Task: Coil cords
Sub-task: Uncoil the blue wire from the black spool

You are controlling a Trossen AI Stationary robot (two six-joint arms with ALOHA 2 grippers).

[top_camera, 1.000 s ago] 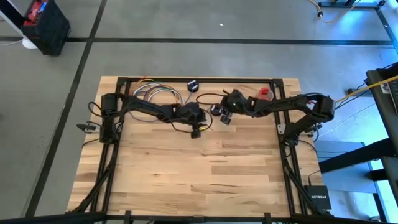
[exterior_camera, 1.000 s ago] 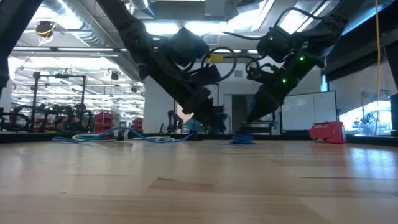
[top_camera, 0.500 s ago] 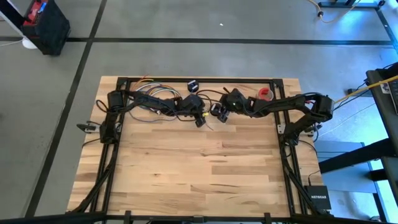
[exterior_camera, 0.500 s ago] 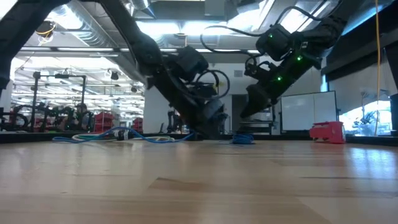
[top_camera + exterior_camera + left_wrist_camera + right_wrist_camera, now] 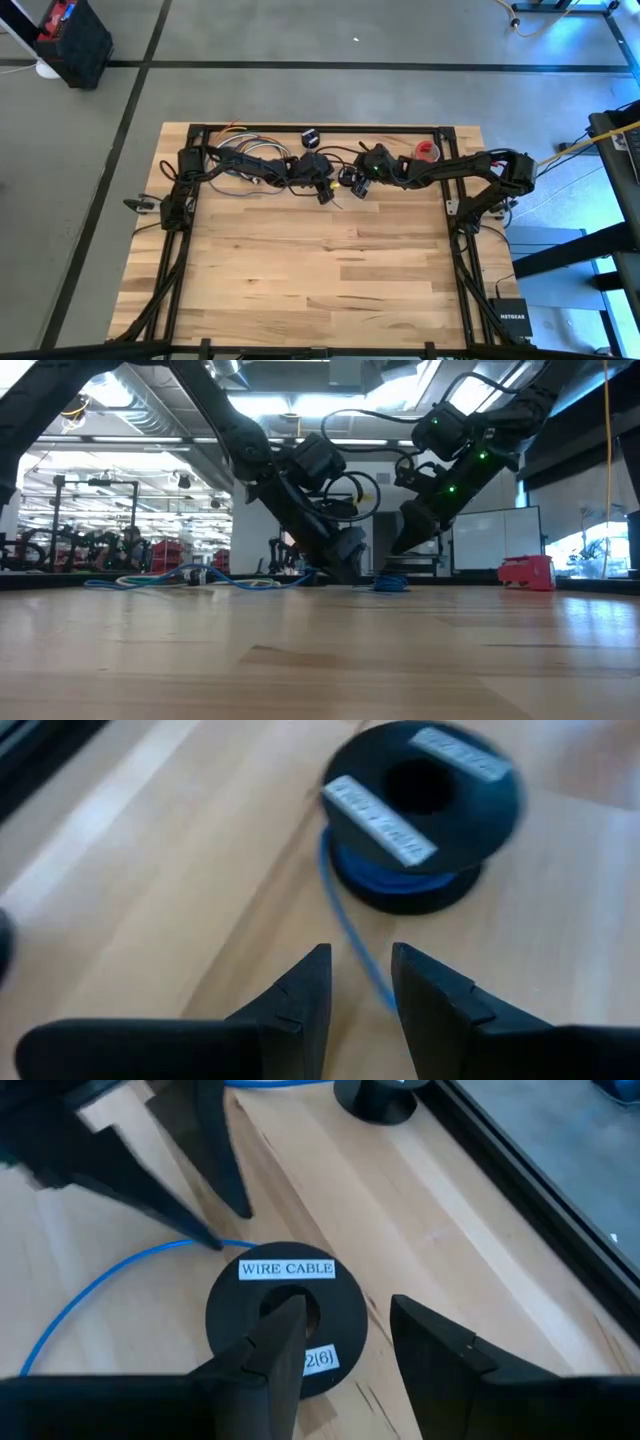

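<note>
The cords (image 5: 250,152) lie in loose loops at the desk's (image 5: 320,270) far left edge, one blue strand running to a black spool (image 5: 287,1312) at far centre. Over the last second the left tool (image 5: 358,982) has swung from nearer the desk's middle toward that spool, its prongs slightly apart and straddling the strand without clamping it. The right tool (image 5: 345,1342), prongs apart and empty, hovers over the spool, so coiling looks about to begin.

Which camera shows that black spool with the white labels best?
The right wrist view: the black spool lies flat with "WIRE CABLE" readable. The left wrist view shows it blurred, blue cord wound beneath. The high view gives a dark speck; the low view only a blue lump.
</note>
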